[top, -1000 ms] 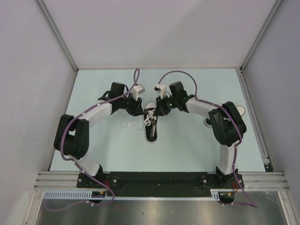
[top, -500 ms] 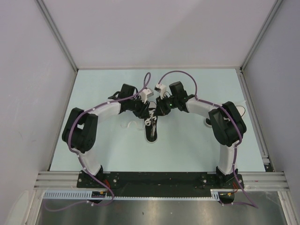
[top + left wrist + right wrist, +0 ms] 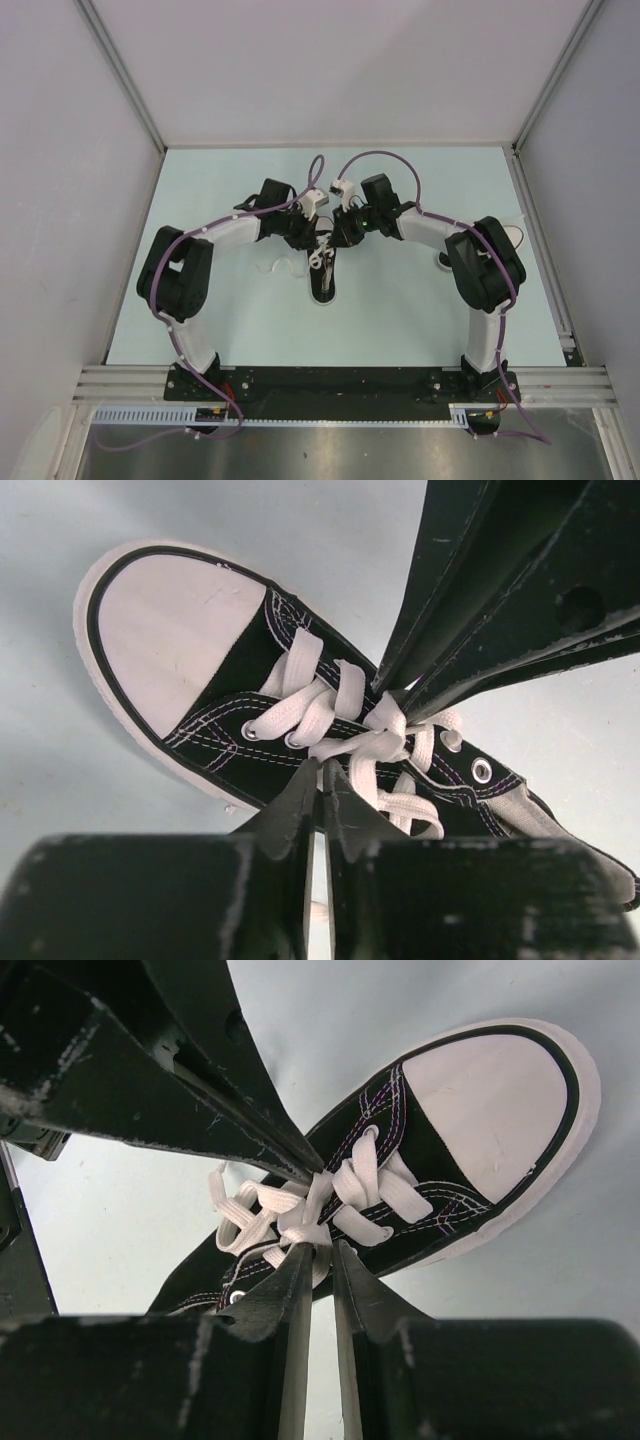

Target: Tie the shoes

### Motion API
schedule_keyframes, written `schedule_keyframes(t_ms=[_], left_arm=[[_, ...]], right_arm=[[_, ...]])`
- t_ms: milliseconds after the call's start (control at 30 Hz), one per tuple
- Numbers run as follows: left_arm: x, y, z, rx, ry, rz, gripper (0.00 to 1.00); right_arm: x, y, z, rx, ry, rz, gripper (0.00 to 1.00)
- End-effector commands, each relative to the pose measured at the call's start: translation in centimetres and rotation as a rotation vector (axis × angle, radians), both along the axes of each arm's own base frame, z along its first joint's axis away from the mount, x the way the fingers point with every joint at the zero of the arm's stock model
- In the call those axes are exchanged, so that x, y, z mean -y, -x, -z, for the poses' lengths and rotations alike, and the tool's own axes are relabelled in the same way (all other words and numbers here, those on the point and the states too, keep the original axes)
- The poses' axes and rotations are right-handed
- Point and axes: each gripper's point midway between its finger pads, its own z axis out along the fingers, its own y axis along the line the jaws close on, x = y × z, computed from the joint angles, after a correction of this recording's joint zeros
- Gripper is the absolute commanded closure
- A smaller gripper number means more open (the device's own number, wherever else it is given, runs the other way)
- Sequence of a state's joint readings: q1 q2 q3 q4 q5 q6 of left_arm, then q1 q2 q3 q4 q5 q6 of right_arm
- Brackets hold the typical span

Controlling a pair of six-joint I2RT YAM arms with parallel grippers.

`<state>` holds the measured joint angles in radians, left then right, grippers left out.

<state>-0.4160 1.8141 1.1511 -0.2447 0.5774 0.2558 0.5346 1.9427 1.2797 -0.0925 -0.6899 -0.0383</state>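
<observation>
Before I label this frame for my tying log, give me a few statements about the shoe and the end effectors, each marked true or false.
1. The left end effector and right end effector meet over the laces of the shoe. True.
2. The shoe lies on its side. False: it stands on its sole, laces facing up.
3. The toe cap points toward the near edge of the table. False: the heel end is nearest that edge.
4. A loose lace strand trails on the table on the left arm's side of the shoe. True.
5. The left end effector is wide open. False: its fingers are pinched together on the laces.
</observation>
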Motion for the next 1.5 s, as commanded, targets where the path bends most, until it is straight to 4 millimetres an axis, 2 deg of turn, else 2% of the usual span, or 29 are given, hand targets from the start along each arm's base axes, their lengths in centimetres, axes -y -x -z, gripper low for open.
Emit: schedule_keyframes(t_ms=[0, 67, 167, 400, 633, 800, 1133, 1267, 1467], left_arm=[[0.6, -1.1, -2.1, 0.078, 0.025, 0.019, 0.96], [0.5, -1.2, -2.1, 0.088, 0.021, 0.013, 1.00], [0.3, -1.4, -2.2, 0.107, 0.019, 0.002, 1.00], [0.0, -1.6, -4.4, 0.171, 0.049, -0.014, 1.00], [-0.5, -2.3, -6.0, 0.227, 0.057, -0.054, 1.00], [-0.7, -3.3, -7.6, 0.251, 0.085, -0.084, 1.00], [0.0, -3.8, -11.7, 0.301, 0.164, -0.093, 1.00], [0.5, -3.5, -12.7, 0.294, 0.198, -0.081, 1.00], [1.1, -3.4, -14.0, 0.281, 0.242, -0.071, 1.00]], right_arm=[[-0.2, 0.6, -2.2, 0.009, -0.028, -0.027, 0.82], [-0.1, 0.6, -2.3, 0.007, -0.033, -0.025, 0.82], [-0.1, 0.8, -2.5, 0.007, -0.040, -0.026, 0.82], [0.0, 0.7, -3.4, 0.019, -0.054, -0.022, 0.79], [0.4, 0.3, -4.5, 0.020, -0.075, -0.004, 0.62], [0.9, 0.0, -5.7, 0.041, -0.096, 0.002, 0.57], [1.3, -1.5, -8.8, 0.074, -0.174, 0.050, 0.43], [0.8, -2.3, -9.8, 0.106, -0.219, 0.057, 0.39], [-0.8, -2.2, -9.0, 0.070, -0.249, 0.055, 0.36]])
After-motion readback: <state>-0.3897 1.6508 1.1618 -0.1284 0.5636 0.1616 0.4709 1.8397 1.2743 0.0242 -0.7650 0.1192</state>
